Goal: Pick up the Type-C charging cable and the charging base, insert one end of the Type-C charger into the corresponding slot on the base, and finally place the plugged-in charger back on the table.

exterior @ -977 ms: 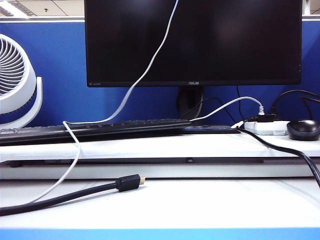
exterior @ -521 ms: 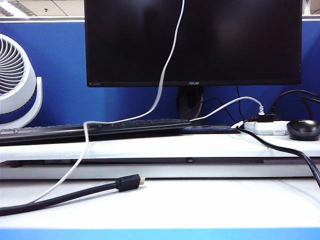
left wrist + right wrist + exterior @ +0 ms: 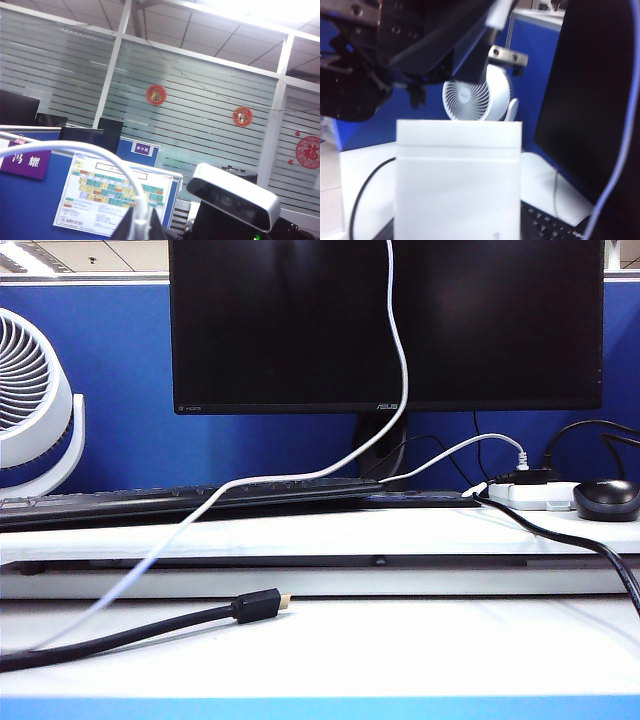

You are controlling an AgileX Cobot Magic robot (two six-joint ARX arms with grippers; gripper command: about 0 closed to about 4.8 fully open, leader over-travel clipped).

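The Type-C charging cable [image 3: 398, 360] hangs as a thin white cord from above the exterior view. It runs down across the monitor, over the keyboard and onto the table [image 3: 420, 650] at the lower left. Neither gripper shows in that view. In the left wrist view my left gripper [image 3: 142, 231] is shut on the cord [image 3: 100, 152], which arcs away from the dark fingers; its plug end is hidden. The charging base [image 3: 458, 175], a white block, fills the right wrist view, held up in the air by my right gripper [image 3: 458, 234], whose fingers it hides. The left arm [image 3: 420, 45] hangs close above it.
A black monitor [image 3: 480, 325] stands behind a dark keyboard [image 3: 200, 498] on the raised shelf [image 3: 300, 535]. A white fan [image 3: 30, 405] is at the left. A thick black cable's gold-tipped plug [image 3: 260, 606] lies in front. A power strip [image 3: 545, 495] and mouse [image 3: 607, 498] sit at the right.
The hanging top of the white cord has swung to the right across the monitor. Its bend on the keyboard has slid right and straightened.
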